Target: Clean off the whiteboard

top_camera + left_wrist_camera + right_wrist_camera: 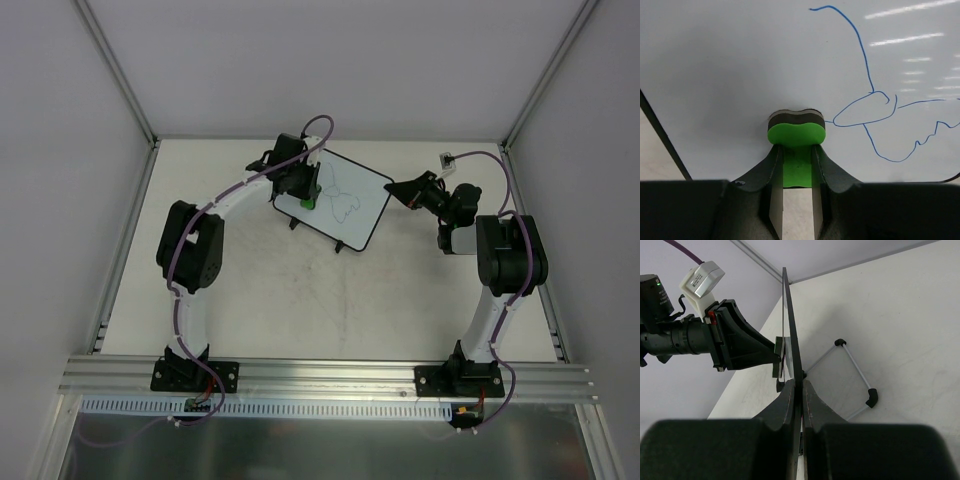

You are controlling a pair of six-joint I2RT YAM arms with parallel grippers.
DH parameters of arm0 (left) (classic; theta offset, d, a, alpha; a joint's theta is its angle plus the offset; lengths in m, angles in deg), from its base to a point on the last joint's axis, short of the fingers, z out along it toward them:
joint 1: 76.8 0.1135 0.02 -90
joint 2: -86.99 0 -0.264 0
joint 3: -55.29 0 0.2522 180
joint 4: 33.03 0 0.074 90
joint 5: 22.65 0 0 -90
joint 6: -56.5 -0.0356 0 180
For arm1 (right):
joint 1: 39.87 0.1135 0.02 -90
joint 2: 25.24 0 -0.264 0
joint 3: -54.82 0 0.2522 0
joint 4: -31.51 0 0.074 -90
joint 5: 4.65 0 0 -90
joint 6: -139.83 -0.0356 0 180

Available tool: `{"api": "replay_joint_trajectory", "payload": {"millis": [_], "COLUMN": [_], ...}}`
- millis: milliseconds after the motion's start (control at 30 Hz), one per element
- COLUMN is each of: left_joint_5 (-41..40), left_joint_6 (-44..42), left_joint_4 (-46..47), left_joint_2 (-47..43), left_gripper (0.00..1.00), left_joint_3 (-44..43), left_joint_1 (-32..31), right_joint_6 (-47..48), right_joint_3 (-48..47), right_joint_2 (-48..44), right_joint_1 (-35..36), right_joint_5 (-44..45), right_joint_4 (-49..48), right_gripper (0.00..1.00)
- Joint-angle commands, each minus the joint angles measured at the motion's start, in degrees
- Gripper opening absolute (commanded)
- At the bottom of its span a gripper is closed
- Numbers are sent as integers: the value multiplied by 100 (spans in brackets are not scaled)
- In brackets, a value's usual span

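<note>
The whiteboard [368, 192] stands tilted at the far middle of the table, with a thin scribble [341, 201] on it. My left gripper [304, 196] is shut on a green eraser [307, 203] with a dark pad, pressed against the board's left part. In the left wrist view the eraser [796, 133] touches the board [730, 65] just left of the blue scribble [875, 107]. My right gripper [393, 189] is shut on the board's right edge. In the right wrist view the board [789, 335] is edge-on between my jaws [801, 388].
The board's wire stand with black feet [871, 397] rests on the table behind it. Grey walls close in the back and both sides. An aluminium rail [330, 375] runs along the near edge.
</note>
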Motion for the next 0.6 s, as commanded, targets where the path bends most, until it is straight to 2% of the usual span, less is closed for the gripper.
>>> {"api": "replay_joint_trajectory", "payload": {"millis": [0,200,267,567], "left_joint_5": [251,401,234,111], "left_joint_6": [156,174,130,130], "left_joint_4": [-58,-32,-41,-41], "left_joint_2": [102,146,173,226], "left_gripper": [0,0,0,0], "left_joint_3": [-83,-144,-188,-320], "left_joint_1": [-256,-441,-582,-573], "right_joint_6": [319,311,311,302], "right_joint_3": [-22,-13,-22,-31], "right_joint_2": [-228,-237,-237,-245], "right_joint_1": [156,156,156,156], "right_joint_5": [-260,-260,-269,-278], "right_joint_4": [-1354,-1354,-1354,-1354], "right_gripper": [0,0,0,0]}}
